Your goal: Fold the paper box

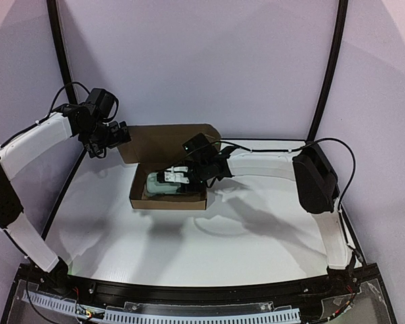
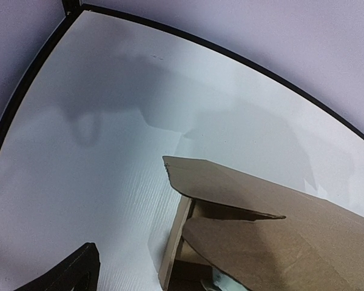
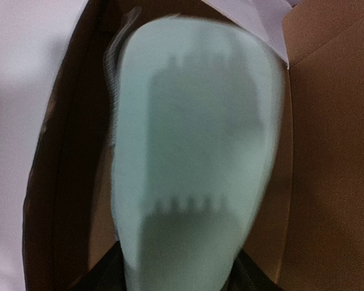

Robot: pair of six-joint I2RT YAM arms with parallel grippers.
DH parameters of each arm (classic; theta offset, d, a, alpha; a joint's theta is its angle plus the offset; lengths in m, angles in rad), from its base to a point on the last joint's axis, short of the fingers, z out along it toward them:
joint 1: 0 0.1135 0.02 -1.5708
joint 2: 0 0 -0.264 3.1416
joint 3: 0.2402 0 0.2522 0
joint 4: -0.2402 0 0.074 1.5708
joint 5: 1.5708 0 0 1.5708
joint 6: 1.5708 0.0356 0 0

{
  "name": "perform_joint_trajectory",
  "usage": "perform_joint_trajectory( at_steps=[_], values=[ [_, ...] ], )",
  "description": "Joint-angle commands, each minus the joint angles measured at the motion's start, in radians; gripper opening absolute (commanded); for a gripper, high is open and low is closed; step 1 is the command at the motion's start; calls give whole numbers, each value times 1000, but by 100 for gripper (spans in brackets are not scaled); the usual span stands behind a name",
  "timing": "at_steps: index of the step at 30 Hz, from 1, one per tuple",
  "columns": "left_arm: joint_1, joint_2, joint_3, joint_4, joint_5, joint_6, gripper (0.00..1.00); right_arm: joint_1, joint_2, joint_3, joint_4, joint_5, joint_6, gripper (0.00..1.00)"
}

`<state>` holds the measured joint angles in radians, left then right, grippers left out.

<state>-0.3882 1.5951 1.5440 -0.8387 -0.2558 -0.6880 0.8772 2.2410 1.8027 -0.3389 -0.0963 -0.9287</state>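
One brown paper box (image 1: pixel 167 202) sits open, lid flap (image 1: pixel 163 143) raised.

- Your paper box (image 1: pixel 163 143): plain brown cardbd, no print.
- Oblong obj (image 1: pixel 156 183): pale grey-green, no markings you can make out.
- Table (image 1: pixel 189 250): white w/ fine ribbing, black rim.
- Right gripper (image 1: pixel 175 177): black fingers. Left gripper (image 1: pixel 118 135): black.
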Motion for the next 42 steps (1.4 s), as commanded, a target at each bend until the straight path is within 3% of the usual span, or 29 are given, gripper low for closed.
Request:
perform_joint_trajectory(
  at_steps=[1, 8, 14, 20, 23, 28, 30, 32, 33, 38, 42],
  values=[
    [2, -6, 12, -10, 5, 15, 100, 3, 0, 53, 58, 39, 35, 61],
    [2, -50, -38, 12, 39, 62, 100, 5, -108, -36, 132, 28, 113, 81],
    [2, -195, -193, 105, 127, 168, 100, 8, -327, -228, 171, -171, 178, 98],
    [2, -398, -389, 156, 211, 199, 100, 9, -547, -393, 96, -317, 258, 98],
    [2, -576, -476, 161, 232, 156, 100, 8, -690, -527, 73, -357, 282, 98],
    [1, -753, -496, 69, 138, 91, 100, 7, -878, -726, 136, -180, 279, 98],
    [2, -783, -494, -8, -13, 44, 100, -2, -938, -826, 197, -86, 271, 98],
    [2, -782, -485, -47, -88, 26, 100, -27, -960, -887, 239, -51, 268, 98],
    [2, -740, -473, -97, -189, 7, 100, -67, -968, -934, 289, -44, 287, 98],
    [11, -545, -414, -134, -346, -19, 100, -189, -912, -1022, 482, -83, 318, 98],
    [226, -476, -451, 35, -134, 39, 100, -211, -774, -992, 573, -97, 301, 98]
  ],
)
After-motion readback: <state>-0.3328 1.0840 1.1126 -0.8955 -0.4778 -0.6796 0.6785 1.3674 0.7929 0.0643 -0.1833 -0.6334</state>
